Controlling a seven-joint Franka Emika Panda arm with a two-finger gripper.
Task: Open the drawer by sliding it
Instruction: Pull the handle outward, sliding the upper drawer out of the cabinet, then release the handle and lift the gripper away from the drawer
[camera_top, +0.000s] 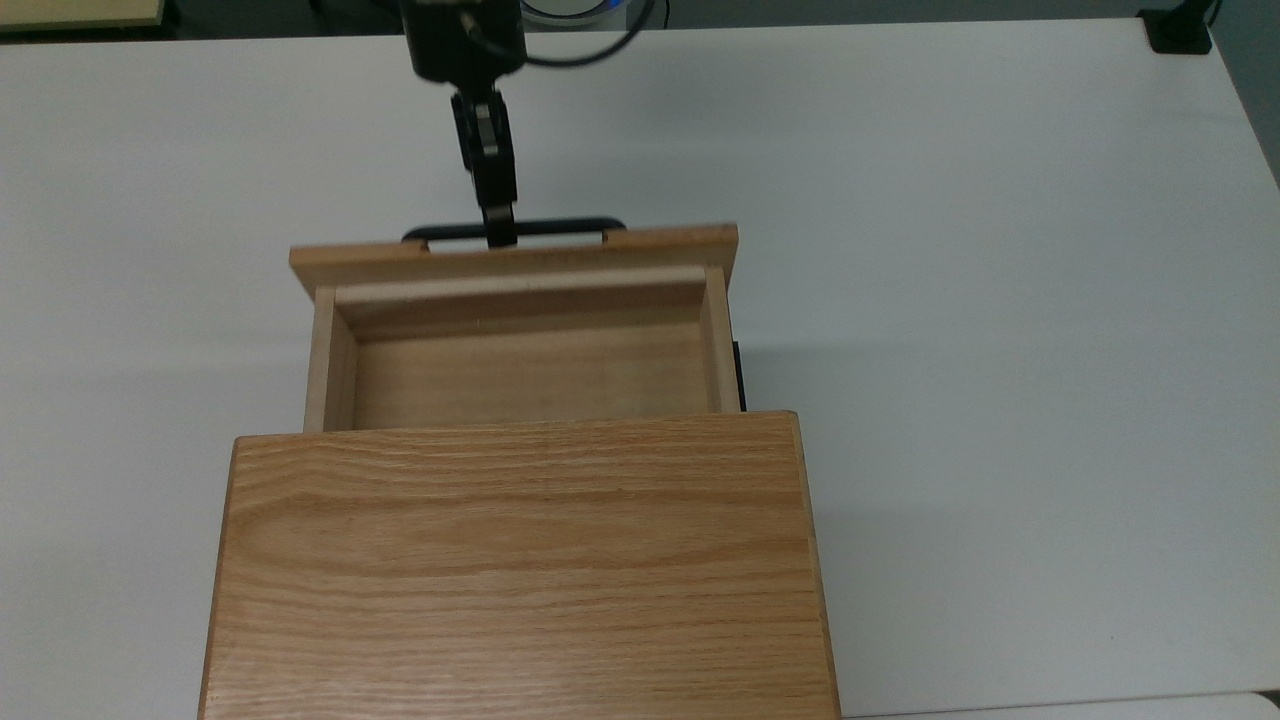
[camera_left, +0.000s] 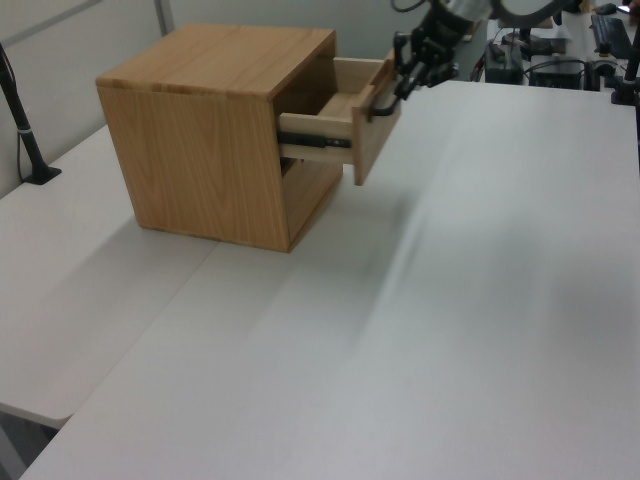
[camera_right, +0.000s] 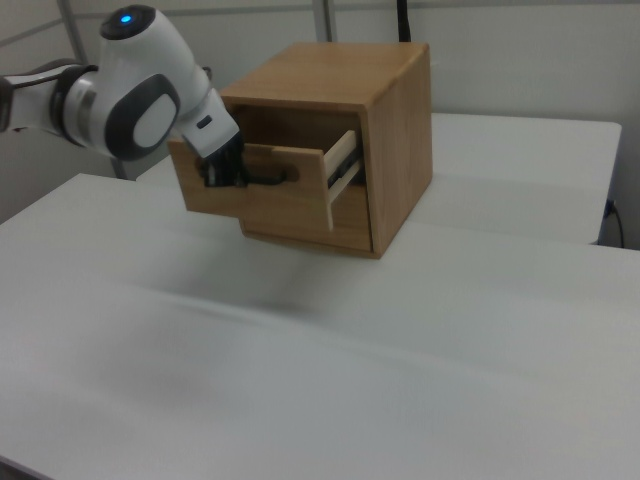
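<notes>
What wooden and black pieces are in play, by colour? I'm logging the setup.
Oak wood: 2, the cabinet and the drawer.
Black: 2, the handle and the hand.
White: 1, the table.
Total: 5.

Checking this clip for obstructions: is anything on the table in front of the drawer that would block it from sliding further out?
Nothing visible. The hand grips the handle, and the table ahead of the drawer is bare in the top view and left view.
</notes>
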